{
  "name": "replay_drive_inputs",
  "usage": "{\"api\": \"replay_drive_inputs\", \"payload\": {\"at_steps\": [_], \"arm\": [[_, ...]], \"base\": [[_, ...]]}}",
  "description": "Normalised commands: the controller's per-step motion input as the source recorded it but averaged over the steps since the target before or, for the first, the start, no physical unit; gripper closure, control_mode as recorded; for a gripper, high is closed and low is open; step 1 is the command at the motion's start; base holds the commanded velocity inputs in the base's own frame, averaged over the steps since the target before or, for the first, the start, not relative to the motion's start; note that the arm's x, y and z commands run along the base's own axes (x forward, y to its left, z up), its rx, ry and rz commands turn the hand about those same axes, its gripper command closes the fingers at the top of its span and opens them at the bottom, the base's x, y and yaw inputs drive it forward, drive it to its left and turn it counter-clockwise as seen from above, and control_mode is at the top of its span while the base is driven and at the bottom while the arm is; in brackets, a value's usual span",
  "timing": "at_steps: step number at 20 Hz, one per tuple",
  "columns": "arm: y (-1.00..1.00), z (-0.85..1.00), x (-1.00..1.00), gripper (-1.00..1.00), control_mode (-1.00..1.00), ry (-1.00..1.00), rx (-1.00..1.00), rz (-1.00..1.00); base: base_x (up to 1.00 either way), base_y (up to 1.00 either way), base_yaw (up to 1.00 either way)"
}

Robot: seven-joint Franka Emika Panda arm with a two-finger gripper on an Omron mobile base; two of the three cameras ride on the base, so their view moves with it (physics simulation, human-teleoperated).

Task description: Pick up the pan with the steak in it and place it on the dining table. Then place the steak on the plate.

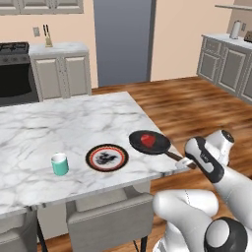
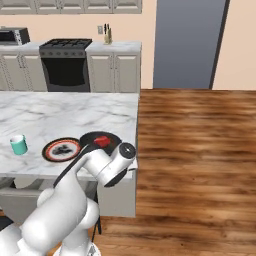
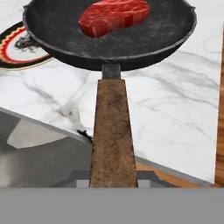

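Note:
The black pan [image 1: 157, 145] with its long brown handle [image 3: 111, 131] sits at the near right corner of the dining table [image 1: 59, 123], close over the marble; I cannot tell if it touches. The red steak [image 1: 148, 141] lies in the middle of the pan [image 3: 109, 48]. My gripper [image 1: 186, 162] is shut on the end of the handle, just past the table's edge. The red-rimmed plate [image 1: 107, 158] lies flat right beside the pan, to its left. In the hand view the steak [image 3: 114, 16] is at the top and the plate [image 3: 13, 50] peeks out at the left.
A teal cup [image 1: 60, 164] stands left of the plate. Grey stools [image 1: 110, 219] are tucked under the table's near edge. Wooden floor [image 1: 197, 108] lies to the right. A stove [image 2: 66, 62] and cabinets line the far wall.

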Motion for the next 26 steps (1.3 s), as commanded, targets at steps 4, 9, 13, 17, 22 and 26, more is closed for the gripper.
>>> {"api": "replay_drive_inputs", "payload": {"at_steps": [4, 9, 13, 17, 22, 26], "arm": [[0.02, -0.02, 0.00, 1.00, -1.00, -0.01, -0.01, 0.00], [0.00, -0.17, 0.00, 1.00, -1.00, -0.02, -0.06, -0.01], [-0.04, -0.23, 0.00, 1.00, -1.00, -0.04, -0.06, -0.05], [-0.08, -0.27, 0.03, 1.00, -1.00, -0.02, -0.04, -0.10], [-0.01, -0.09, 0.03, 1.00, -1.00, 0.00, -0.01, -0.02], [0.10, -0.25, 0.05, 1.00, -1.00, 0.00, -0.03, 0.00]], "base": [[0.00, 0.00, 0.00], [0.00, 0.00, 0.00], [0.00, 0.00, 0.00], [0.00, 0.00, 0.00], [0.00, 0.00, 0.00], [0.00, 0.00, 0.00]]}}
